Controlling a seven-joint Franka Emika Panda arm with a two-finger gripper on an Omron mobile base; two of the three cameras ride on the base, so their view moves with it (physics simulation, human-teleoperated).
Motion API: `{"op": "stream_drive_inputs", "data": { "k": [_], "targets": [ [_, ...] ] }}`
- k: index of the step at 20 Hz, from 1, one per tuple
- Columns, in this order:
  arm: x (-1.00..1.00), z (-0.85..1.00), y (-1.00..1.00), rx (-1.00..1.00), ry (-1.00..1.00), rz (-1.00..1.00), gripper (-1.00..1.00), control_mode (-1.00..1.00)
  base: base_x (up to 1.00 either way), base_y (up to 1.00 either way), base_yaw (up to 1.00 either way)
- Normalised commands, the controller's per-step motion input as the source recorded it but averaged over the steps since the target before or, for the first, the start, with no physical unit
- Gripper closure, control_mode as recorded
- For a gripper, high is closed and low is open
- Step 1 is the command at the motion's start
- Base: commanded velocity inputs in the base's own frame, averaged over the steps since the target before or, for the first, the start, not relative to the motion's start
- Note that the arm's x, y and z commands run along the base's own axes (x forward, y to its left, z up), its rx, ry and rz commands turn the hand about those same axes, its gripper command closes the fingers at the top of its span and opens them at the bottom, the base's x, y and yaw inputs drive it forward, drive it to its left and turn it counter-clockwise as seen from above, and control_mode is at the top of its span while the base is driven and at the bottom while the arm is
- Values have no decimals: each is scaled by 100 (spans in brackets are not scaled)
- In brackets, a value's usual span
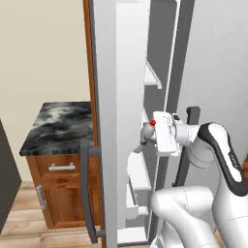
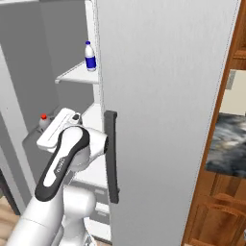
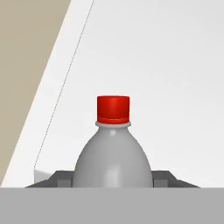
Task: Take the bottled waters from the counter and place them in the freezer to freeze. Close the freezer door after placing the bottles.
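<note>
Two bottles in sight. The red-capped bottle [image 3: 113, 148] sits upright between the pincer [image 1: 145, 140] fingers, which are partly closed on its body, inside the freezer [image 1: 154, 97] by a middle shelf. The blue-capped bottle [image 2: 90, 56] stands upright on a higher white shelf [image 2: 77, 74], well above the first. The freezer door [image 1: 109, 145] is swung open. The dark marbled table [image 1: 58, 126] lies left of it.

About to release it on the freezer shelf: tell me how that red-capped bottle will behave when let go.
The red-capped bottle looks tall and narrow, so it may tip if nudged. Its round, smooth body would probably roll if it fell. The gripper flanks its body, so opening straight seems safest.
</note>
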Motion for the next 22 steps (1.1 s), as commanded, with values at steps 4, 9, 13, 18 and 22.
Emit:
{"op": "stream_drive_inputs", "data": {
  "k": [4,9,13,18,22],
  "targets": [
    [0,0,0,0,0,0,100,100,57,-5,-10],
    [0,0,0,0,0,0,100,100,13,-7,-6],
    [0,0,0,0,0,0,100,100,3,-3,0],
    [0,0,0,0,0,0,100,100,46,0,-3],
    [6,8,-11,5,5,-9,100,-100,4,0,-1]
  ]
}}
